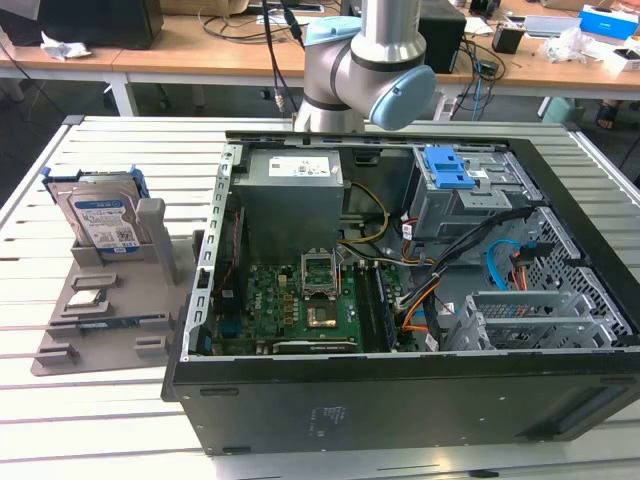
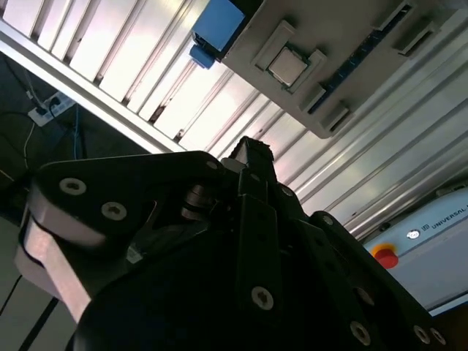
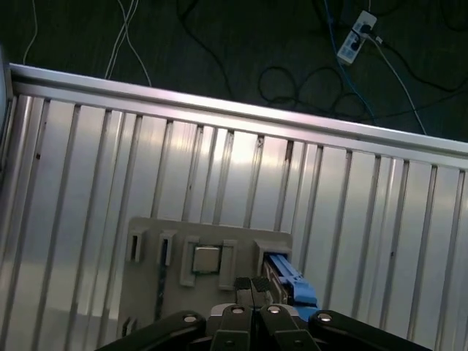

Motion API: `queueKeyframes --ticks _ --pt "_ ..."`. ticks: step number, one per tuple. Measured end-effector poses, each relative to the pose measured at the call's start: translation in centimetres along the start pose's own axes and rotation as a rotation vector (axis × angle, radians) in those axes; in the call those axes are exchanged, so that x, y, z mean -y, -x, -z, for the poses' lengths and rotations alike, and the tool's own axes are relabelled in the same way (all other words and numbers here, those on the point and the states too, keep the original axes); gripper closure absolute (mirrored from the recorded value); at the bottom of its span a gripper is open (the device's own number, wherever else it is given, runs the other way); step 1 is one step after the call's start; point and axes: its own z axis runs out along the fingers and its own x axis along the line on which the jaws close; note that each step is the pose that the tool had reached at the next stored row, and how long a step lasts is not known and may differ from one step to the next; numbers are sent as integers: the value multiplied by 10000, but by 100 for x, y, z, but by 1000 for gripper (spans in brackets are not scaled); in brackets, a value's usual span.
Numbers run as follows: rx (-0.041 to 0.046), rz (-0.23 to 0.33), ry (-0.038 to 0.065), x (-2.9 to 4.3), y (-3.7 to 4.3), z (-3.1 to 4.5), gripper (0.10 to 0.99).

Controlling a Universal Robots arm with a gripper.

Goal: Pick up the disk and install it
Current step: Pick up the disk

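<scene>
**A:** How are the fingers of the tool (image 3: 252, 287) set?

**B:** The two black tips are pressed together with nothing between them. It carries nothing.

**A:** Where does it hang?

**B:** Up over a grey holder (image 3: 219, 228) that lies flat on the slatted metal desk (image 3: 351, 219). It is clear of the holder and of everything on it.

**A:** What sits in that holder?

**B:** A processor chip (image 3: 206, 259) lies in one square pocket. The disk (image 1: 100, 215) stands in a slot at the holder's far end.

**A:** So where exactly is the disk?

**B:** Near the desk's edge on the exterior view's left, towards the far corner. It leans back a little, with its white-and-blue label facing out and the blue carrier around it. Nothing is touching it.

**A:** And the rest of the desk?

**B:** An open computer case (image 1: 400, 400) lies on its side across the middle, just beside the holder. Inside are a grey power supply (image 1: 295, 195), a green motherboard (image 1: 300, 305) and a drive cage (image 1: 460, 205) topped by a blue latch (image 1: 455, 165). The arm (image 1: 370, 70) rises behind the case's far side.
</scene>
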Motion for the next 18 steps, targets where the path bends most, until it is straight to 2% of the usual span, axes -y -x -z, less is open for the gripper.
queueKeyframes --ticks 2,5,15,18 --pt "-8 166 4 0 0 0 980" --pt "-38 101 6 0 1 -1 980" --pt "-64 -1576 -7 1 0 -7 980" --pt "-67 -2454 -17 1 0 -13 980"
